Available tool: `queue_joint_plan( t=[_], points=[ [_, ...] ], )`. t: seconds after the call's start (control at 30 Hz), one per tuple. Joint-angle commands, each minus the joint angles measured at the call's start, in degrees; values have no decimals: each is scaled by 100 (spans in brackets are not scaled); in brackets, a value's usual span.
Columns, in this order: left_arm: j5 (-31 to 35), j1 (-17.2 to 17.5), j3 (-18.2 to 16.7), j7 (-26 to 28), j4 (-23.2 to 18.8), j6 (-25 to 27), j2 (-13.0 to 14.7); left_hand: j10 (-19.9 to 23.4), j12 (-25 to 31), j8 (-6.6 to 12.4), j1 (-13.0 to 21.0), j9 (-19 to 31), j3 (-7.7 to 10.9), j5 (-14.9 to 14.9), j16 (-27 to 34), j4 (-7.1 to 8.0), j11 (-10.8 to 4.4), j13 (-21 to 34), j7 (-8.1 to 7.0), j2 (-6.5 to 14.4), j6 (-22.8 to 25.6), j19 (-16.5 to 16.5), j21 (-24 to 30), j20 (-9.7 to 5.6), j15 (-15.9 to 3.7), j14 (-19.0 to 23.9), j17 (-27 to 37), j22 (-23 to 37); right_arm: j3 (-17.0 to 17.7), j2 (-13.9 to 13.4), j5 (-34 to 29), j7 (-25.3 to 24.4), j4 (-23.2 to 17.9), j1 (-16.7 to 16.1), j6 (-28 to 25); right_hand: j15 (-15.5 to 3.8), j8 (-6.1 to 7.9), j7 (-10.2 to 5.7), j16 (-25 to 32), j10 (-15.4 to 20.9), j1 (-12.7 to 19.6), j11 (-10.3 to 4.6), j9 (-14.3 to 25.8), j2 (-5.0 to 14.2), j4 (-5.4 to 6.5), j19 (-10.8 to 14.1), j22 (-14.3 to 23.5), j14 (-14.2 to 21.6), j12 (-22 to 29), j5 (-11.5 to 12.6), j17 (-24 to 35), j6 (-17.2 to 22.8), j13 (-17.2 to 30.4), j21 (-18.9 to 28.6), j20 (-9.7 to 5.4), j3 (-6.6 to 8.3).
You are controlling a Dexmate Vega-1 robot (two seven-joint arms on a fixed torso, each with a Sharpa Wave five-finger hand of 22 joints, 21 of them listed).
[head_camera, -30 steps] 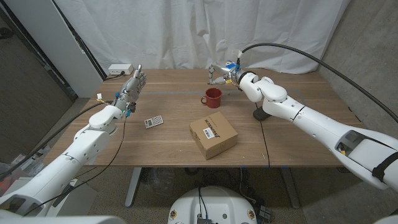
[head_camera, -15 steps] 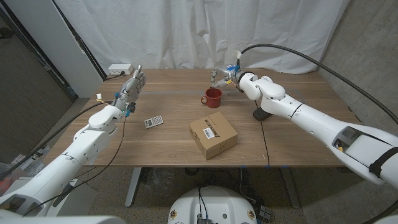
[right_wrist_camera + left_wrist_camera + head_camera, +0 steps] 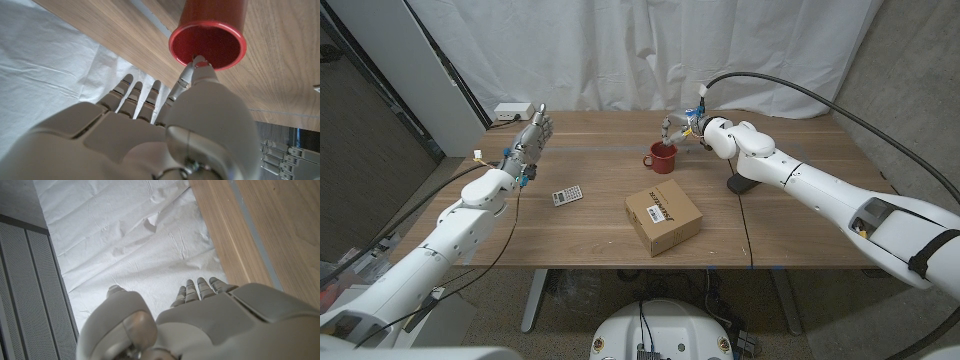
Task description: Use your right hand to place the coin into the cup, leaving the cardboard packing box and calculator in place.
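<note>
The red cup [image 3: 661,156] stands upright at the far middle of the table. My right hand [image 3: 677,128] hovers just above and behind it, fingers pointing down. In the right wrist view its thumb and one finger pinch together, and the fingertips [image 3: 199,62] sit right over the rim of the cup [image 3: 208,44]. Only a small pale sliver of the coin shows in that pinch. The other fingers stay spread. The calculator [image 3: 567,195] lies left of centre. The cardboard box [image 3: 662,217] sits near the front middle. My left hand [image 3: 530,140] is raised at the far left, fingers straight and holding nothing.
A black object [image 3: 738,185] lies on the table under my right forearm, right of the cup. A white power strip [image 3: 513,110] rests at the far left corner. White cloth hangs behind the table [image 3: 800,150].
My right hand has edged closer over the cup and its fingers have dipped toward the rim. The left arm, calculator and box have not moved.
</note>
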Motion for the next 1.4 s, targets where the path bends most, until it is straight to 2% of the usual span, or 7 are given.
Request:
queue_joint_plan(
  t=[0.03, 0.57, 0.7, 0.83, 1.07, 1.3, 1.4],
  points=[
    [3, -122, 68, -54, 151, 6, -63, 31, 17, 30, 32, 25, -54, -8, 4, -18, -11, 28, -26, 34, 8, -69, 41, -6, -24, 11, 24, 23, -149, 67, 140, 107, 247, 165, -25, -161, 30, -32, 25, 45, 0, -3, 16, 59, 2, -27, 6, -3, 17, -22, 5, 20, -3, -12, -273, -3],
    [18, -253, 146, -119, 339, -40, -158, 31, 17, 30, 36, 25, -68, -8, 4, -18, -3, 28, -23, 39, 9, -76, 40, -1, -27, 12, 25, 23, -263, 101, 229, 191, 361, 307, 1, -136, 56, -32, 32, 66, 19, 16, 1, 63, -17, -29, 6, -1, 24, -35, 3, 4, -4, -16, -256, -12],
    [16, -272, 163, -135, 370, -33, -168, 34, 18, 31, 37, 25, -71, -8, 2, -17, -1, 28, -20, 40, 11, -77, 40, -2, -26, 8, 25, 23, -277, 80, 258, 209, 355, 313, 40, -107, 30, -24, 39, 33, 18, 92, -20, 91, -13, -50, 8, -1, 7, -51, 8, -88, -11, -25, -215, -10],
    [16, -278, 166, -128, 384, -39, -177, 29, 15, 30, 39, 25, -75, -8, 3, -17, -10, 28, -20, 42, 11, -80, 39, 2, -26, 10, 25, 23, -283, 64, 294, 222, 362, 317, 90, -48, -97, -31, 38, -47, -19, 156, -107, 103, 3, -80, 13, -26, -35, -88, 14, -293, -32, -35, -181, -19],
    [11, -295, 174, -147, 428, -61, -195, 27, 15, 30, 42, 25, -81, -8, 2, -18, -19, 28, -22, 45, 10, -80, 39, 5, -26, 7, 25, 23, -300, 60, 319, 285, 365, 342, 126, 5, -207, -33, 18, -107, -91, 215, -189, 48, 19, -149, 13, -75, -68, -132, -1, -444, -51, -63, -129, -63],
    [9, -330, 188, -177, 488, -83, -219, 33, 17, 29, 45, 25, -88, -8, 3, -18, -18, 28, -19, 48, 10, -82, 39, 9, -30, 8, 25, 23, -311, 51, 319, 359, 327, 357, 122, 54, -519, -16, -2, -230, -306, 335, -355, 4, 99, -235, 16, -153, -130, -234, -32, -988, -78, -88, -64, -150],
    [14, -356, 199, -200, 520, -96, -229, 25, 14, 30, 46, 25, -90, -8, 2, -18, -22, 28, -21, 49, 13, -85, 38, 14, -30, 6, 25, 23, -295, 38, 334, 368, 298, 350, 118, 73, -600, -13, -6, -252, -344, 365, -396, -5, 109, -250, 17, -174, -138, -254, -39, -1124, -78, -92, -61, -162]
  ],
)
